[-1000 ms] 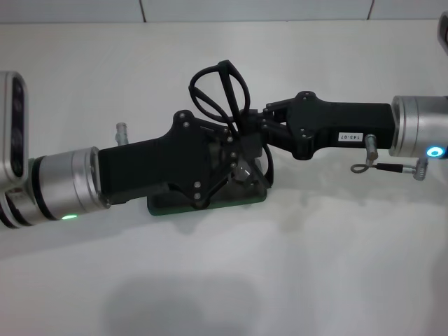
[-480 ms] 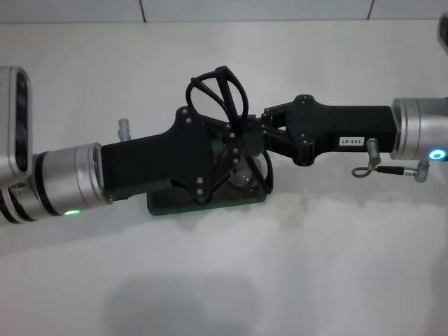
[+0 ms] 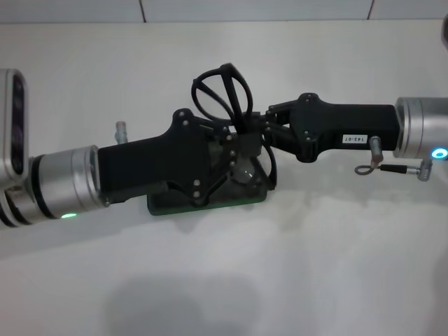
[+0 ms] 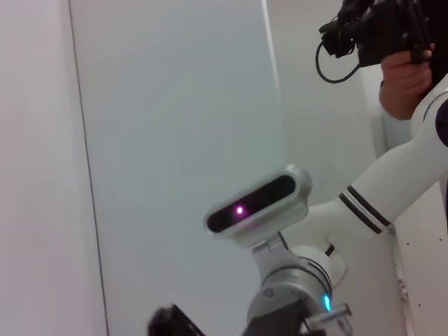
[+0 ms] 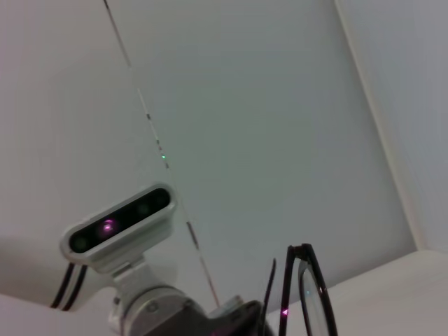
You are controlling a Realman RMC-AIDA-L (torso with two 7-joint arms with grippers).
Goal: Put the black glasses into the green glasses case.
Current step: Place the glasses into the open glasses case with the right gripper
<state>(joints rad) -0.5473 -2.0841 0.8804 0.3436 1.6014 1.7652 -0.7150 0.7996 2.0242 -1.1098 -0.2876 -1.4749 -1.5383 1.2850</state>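
Grippers, left (image 3: 234, 157) and right (image 3: 253, 133), meet over one green glasses case (image 3: 210, 203), one black glasses (image 3: 222, 94).

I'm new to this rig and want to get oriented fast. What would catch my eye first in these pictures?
Two black grippers meet at the middle of the white table: the left gripper reaches in from the left, the right gripper from the right. Between them the black glasses stick up on edge. Below them, mostly hidden by the left gripper, lies the green glasses case.

Both arms reach inward, left claw (image 3: 234, 157) and right claw (image 3: 255, 129) meeting at centre.
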